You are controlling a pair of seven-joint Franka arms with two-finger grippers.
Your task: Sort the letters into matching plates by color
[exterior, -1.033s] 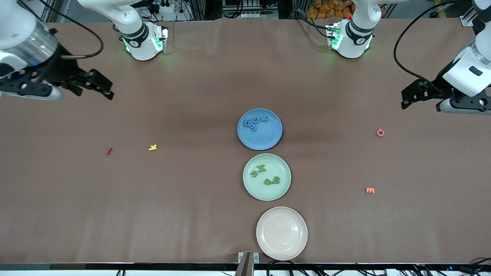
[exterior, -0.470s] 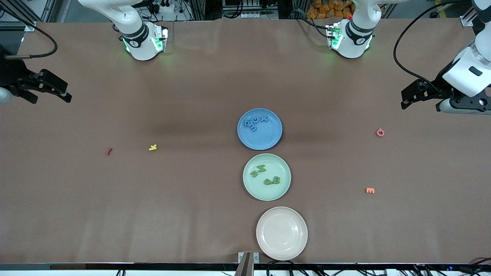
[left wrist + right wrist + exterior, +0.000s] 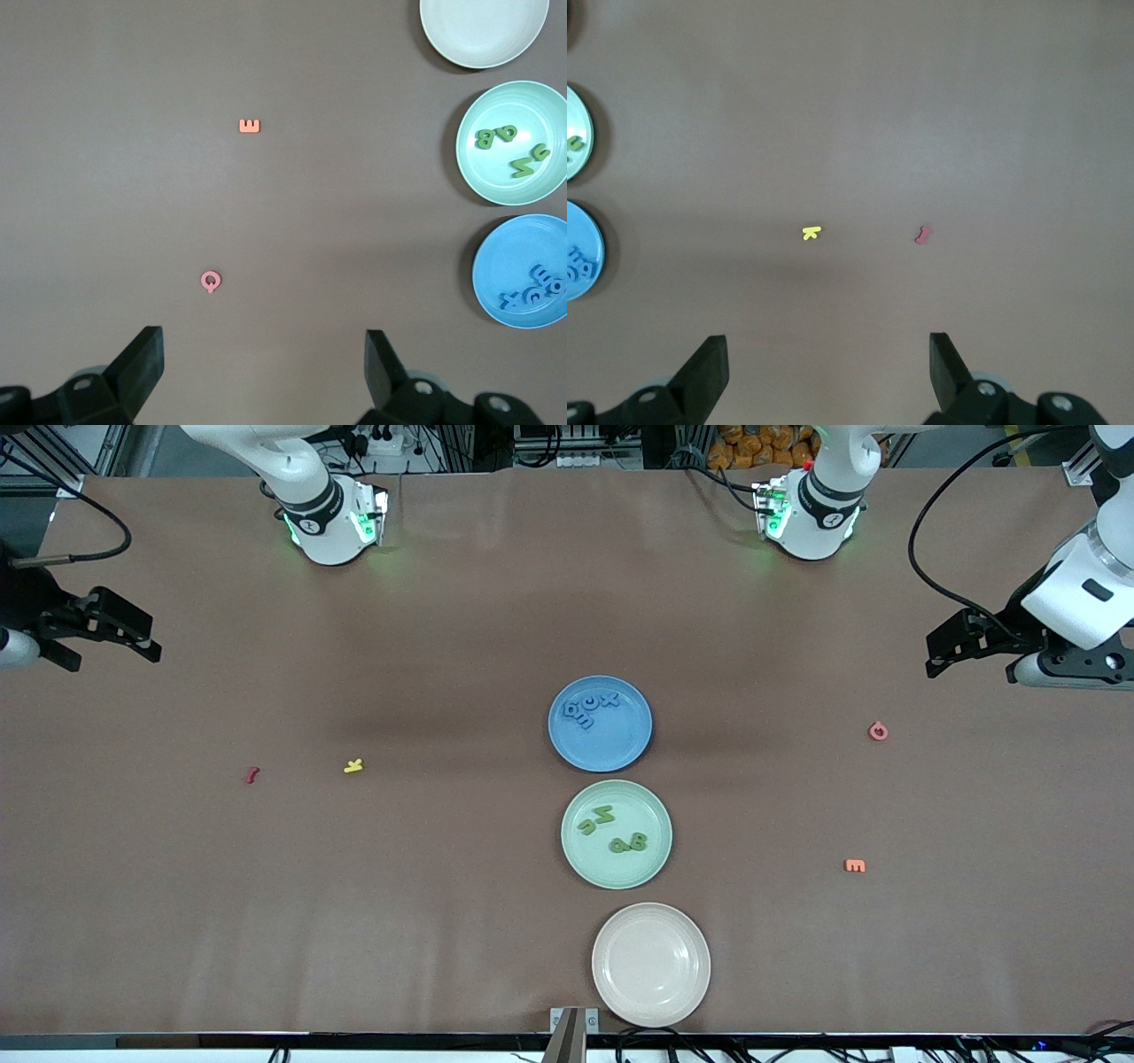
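The blue plate [image 3: 616,742] lies mid-table with several blue letters [image 3: 586,707] in it. Just nearer the front camera, the pale green plate [image 3: 611,868] holds several green letters [image 3: 611,828]. The left wrist view also shows the green plate [image 3: 540,111] and the blue plate [image 3: 509,252] with their letters. My left gripper [image 3: 939,657] hangs open and empty over the left arm's end of the table, its jaws wide [image 3: 264,341]. My right gripper [image 3: 115,657] hangs open and empty over the right arm's end [image 3: 828,345].
A cream-white plate [image 3: 651,964] sits near the front edge. A pink ring piece [image 3: 878,731] and an orange E [image 3: 855,865] lie toward the left arm's end. A yellow piece [image 3: 353,765] and a dark red piece [image 3: 252,775] lie toward the right arm's end.
The right arm has pulled back toward its own end of the table, now mostly out of the front view. The left arm, plates and letters have not moved.
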